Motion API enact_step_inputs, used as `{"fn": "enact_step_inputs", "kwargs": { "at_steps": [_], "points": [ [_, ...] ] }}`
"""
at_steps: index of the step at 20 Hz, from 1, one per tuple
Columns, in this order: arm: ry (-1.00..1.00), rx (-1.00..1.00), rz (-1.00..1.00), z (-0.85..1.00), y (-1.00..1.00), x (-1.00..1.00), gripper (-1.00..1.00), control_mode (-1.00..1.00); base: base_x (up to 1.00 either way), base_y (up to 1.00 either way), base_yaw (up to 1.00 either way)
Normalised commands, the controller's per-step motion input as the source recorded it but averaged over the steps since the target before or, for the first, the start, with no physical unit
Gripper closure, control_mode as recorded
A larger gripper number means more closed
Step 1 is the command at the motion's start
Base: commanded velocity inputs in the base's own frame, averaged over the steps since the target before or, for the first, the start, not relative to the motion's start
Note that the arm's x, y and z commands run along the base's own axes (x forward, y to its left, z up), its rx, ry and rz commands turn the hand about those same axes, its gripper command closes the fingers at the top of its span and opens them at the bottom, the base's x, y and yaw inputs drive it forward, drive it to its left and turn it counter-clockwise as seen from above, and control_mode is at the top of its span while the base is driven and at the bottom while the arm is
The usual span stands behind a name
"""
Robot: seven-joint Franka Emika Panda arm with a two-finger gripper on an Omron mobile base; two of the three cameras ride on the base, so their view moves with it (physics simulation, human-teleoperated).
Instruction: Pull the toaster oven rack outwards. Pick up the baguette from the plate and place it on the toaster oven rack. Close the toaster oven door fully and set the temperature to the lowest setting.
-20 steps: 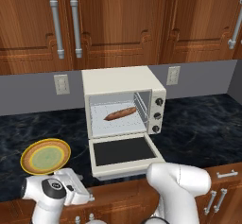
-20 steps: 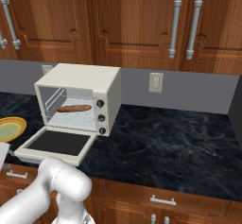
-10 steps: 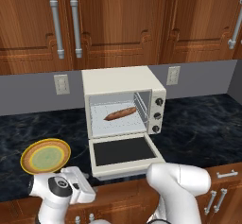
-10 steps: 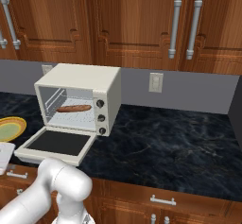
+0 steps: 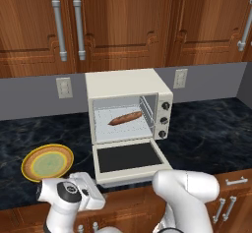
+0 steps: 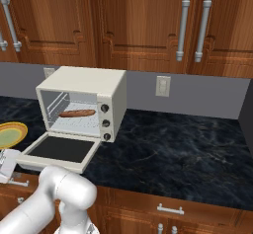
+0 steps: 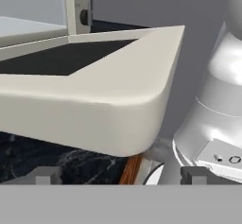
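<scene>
Baguette [image 5: 125,118] on toaster oven rack [image 5: 123,125], door [image 5: 130,159] down

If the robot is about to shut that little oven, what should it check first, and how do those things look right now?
1. Baguette lies on the toaster oven rack: ok.
2. Plate holds nothing: ok.
3. Toaster oven door shut: not ok, it lies flat open.
4. Hand open and holding nothing: ok.
5. Hand below the door's front edge, ready to lift: ok.
6. Rack pushed back in: ok.
</scene>
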Motion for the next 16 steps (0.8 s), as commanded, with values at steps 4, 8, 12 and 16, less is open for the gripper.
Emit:
{"fn": "enact_step_inputs", "kwargs": {
  "at_steps": [4,8,12,16],
  "points": [
    [0.0,0.01,0.0,0.0,-0.36,0.0,-1.0,-1.0,0.0,0.0,0.0],
    [0.0,0.03,0.0,0.0,-0.46,0.0,-1.0,-1.0,0.0,0.0,0.0],
    [-0.01,0.07,0.0,0.01,-0.57,0.0,-1.0,-1.0,0.0,0.0,0.0],
    [-0.02,0.1,0.0,0.11,-0.68,0.0,-1.0,-1.0,0.0,0.0,0.0]
  ]
}}
